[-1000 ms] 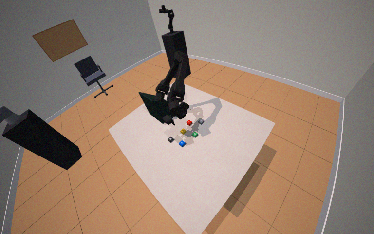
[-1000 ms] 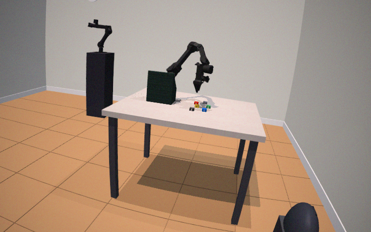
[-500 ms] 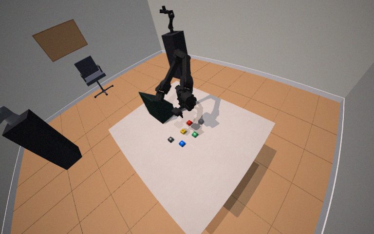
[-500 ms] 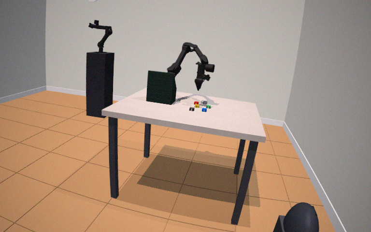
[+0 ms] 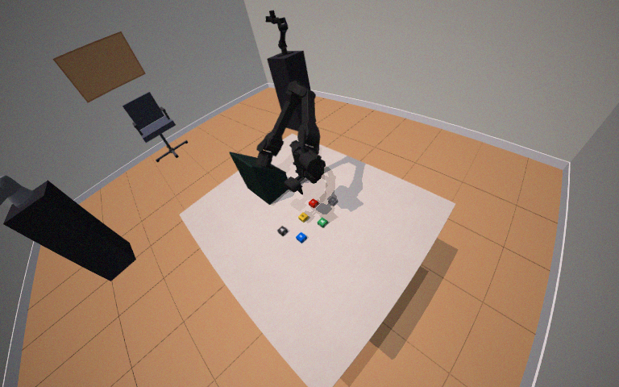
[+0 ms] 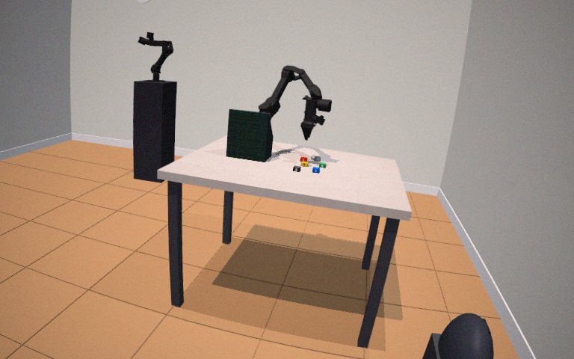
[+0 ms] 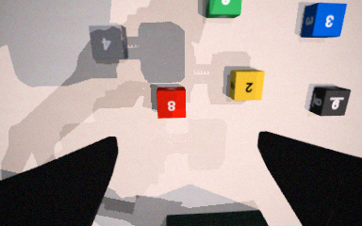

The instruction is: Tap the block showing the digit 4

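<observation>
The claw (image 7: 189,155) hangs well above the surface (image 6: 347,186) with its two dark fingers spread wide and nothing between them; in the wrist view the grey block (image 7: 108,43) that bears the digit 4 sits in the upper left, off to the left of the claw's midline and farther ahead than the red block (image 7: 171,102), which lies almost straight in front of the gap; so the coming move, as I judge it, calls for a shift forward and to the left before any descent, keeping wide of the red one; the grey block looks roughly cubic, with no long axis to line up on, though its faces stand slightly turned against the fingers' line; the digits that can be read are 4 on grey, 8 on red, 2 on the yellow block (image 7: 246,85), 3 on the blue block (image 7: 324,20), and an underlined 6 or 9 on the black block (image 7: 330,101); the green block (image 7: 223,8) is cut by the frame's top edge and its digit cannot be made out; in the exterior view the grey block (image 6: 315,158) stands at the far side of the cluster, near the red one.
</observation>
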### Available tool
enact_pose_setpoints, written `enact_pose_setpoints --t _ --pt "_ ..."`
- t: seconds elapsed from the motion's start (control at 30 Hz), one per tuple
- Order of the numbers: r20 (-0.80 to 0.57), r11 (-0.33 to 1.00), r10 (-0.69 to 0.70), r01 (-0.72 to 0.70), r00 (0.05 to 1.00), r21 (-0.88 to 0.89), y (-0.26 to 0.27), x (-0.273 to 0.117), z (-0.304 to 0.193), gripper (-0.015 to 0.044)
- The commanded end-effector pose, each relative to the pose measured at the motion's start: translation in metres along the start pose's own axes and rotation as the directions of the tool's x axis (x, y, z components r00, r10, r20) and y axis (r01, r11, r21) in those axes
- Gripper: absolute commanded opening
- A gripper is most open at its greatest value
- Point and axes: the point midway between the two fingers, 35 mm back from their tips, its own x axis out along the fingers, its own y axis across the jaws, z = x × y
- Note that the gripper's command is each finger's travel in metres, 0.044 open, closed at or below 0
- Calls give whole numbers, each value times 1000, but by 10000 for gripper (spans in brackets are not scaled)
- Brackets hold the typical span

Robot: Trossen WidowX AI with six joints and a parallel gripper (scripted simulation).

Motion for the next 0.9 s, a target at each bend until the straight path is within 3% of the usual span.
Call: enact_pose_setpoints --t 0.0,0.23,0.87 --pt "-2 1000 4 -4 1000 9 3 0 1 400" --pt "1 1000 8 -8 1000 7 80 -1 49 400" --pt "1 1000 8 -8 1000 7 80 -1 49 400"
